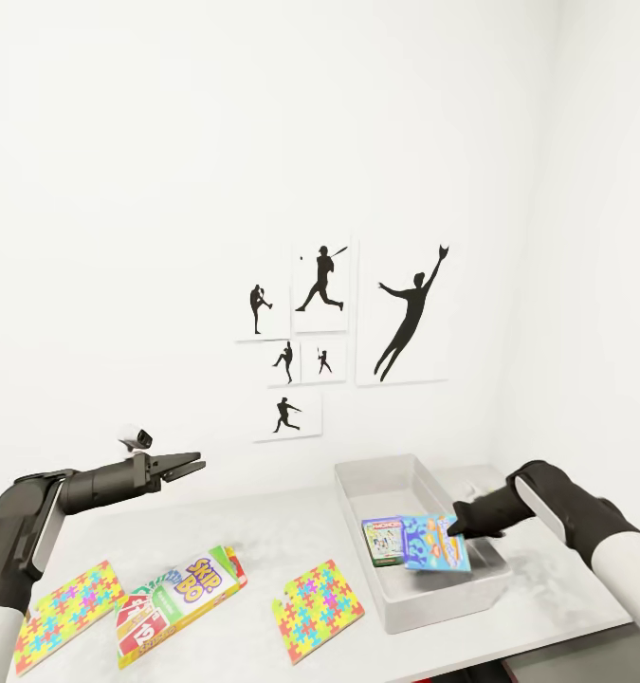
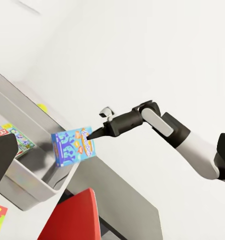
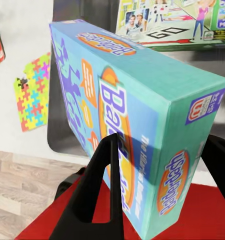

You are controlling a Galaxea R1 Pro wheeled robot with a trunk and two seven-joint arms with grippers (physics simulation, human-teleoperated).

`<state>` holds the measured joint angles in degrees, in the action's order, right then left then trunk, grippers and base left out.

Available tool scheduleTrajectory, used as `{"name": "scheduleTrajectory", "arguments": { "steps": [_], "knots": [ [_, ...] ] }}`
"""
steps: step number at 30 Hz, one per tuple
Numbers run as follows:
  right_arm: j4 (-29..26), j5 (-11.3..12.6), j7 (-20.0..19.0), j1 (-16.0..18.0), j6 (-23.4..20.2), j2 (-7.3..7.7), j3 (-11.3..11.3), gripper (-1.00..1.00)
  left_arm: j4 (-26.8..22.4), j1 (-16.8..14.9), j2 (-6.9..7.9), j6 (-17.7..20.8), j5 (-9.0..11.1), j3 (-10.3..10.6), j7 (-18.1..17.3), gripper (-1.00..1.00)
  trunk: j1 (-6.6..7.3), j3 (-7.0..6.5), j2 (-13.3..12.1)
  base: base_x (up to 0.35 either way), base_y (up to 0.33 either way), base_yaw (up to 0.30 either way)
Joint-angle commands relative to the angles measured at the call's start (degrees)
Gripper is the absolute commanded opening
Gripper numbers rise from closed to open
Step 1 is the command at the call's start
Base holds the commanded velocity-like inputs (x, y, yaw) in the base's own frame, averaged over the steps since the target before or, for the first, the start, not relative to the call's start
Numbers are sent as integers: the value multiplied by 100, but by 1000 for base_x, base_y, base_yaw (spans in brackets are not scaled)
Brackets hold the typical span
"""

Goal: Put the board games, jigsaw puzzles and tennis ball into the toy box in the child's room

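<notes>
Blue cardboard, the board game is hanging tilted over the near end of the toy box, pinched at one end by the right claw, whose fingers are clamping its broad faces. It looks light and stiff, though glossy, so a grip on the broad faces should be holding it best. A green-edged game is already lying inside the bin. On the desk, the Skip-Bo box and two jigsaw puzzles are waiting. The left claw is hovering with its fingers apart, holding nothing.
</notes>
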<state>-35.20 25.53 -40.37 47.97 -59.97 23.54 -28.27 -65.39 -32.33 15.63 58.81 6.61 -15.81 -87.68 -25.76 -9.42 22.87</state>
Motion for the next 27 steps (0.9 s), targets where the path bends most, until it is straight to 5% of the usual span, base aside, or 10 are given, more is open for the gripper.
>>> {"name": "scheduleTrajectory", "arguments": {
  "steps": [1, 5, 14, 22, 27],
  "knots": [
    [0, -153, -53, 33, -3, -19, -20, -100, 0, -1, 1, 61, -2, 3, -22, 100, -2, 3, 5, 0, 0, 0],
    [5, -374, -58, 126, -3, -123, -19, -100, 0, -2, 1, 61, -2, 5, -22, 100, -2, 3, 5, 0, 0, 0],
    [67, -465, -14, 337, -3, -374, -33, -100, 0, -2, 1, 61, -2, 7, -22, 100, -2, 3, 5, 0, 0, 0],
    [116, -1194, -38, 377, -3, -672, -36, -100, 0, 1, 1, 61, -2, 4, -22, 100, -2, 3, 5, 0, 0, 0],
    [158, -1370, -56, 379, -3, -755, -31, -100, 0, -1, 1, 61, 2, -1, -22, 100, -2, 3, 5, 0, 0, 0]
  ]
}}
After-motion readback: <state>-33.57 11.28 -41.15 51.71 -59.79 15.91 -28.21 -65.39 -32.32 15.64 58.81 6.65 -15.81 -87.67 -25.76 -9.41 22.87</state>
